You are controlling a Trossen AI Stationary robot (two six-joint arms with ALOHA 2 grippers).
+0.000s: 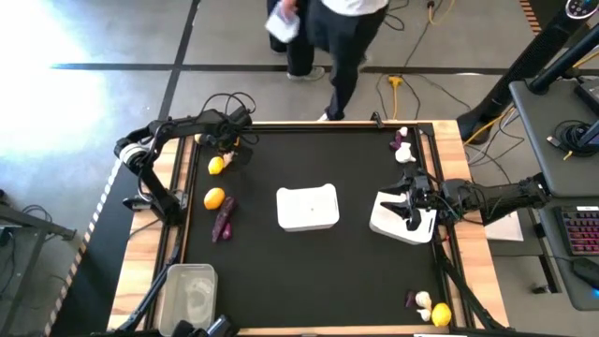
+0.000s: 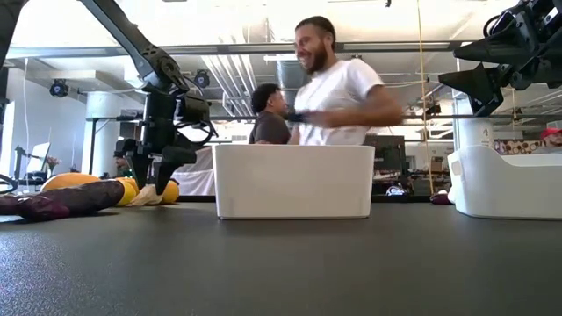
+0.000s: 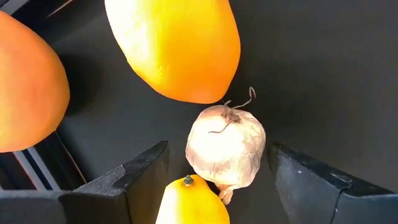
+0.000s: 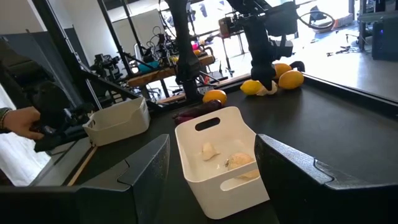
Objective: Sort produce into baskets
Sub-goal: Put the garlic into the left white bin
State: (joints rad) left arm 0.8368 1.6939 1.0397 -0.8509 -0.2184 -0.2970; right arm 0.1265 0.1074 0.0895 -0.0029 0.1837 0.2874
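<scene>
My left gripper (image 1: 231,152) is open at the table's far left, fingers pointing down, one on each side of a white garlic bulb (image 3: 225,152) that lies on the black mat. Yellow-orange lemons lie around it: one just beyond (image 3: 177,46), one to the side (image 3: 28,87) and one close under the wrist (image 3: 189,202). My right gripper (image 1: 409,208) is open and empty above the right white tray (image 4: 217,162), and the mid-table one holds garlic bulbs (image 4: 239,162). A dark purple vegetable (image 1: 223,220) lies on the mat near the lemons.
A second white tray (image 1: 307,208) stands mid-table and a clear tub (image 1: 189,290) at the near left. More produce lies at the far right (image 1: 402,148) and near right (image 1: 430,307). People stand beyond the far edge (image 2: 338,83).
</scene>
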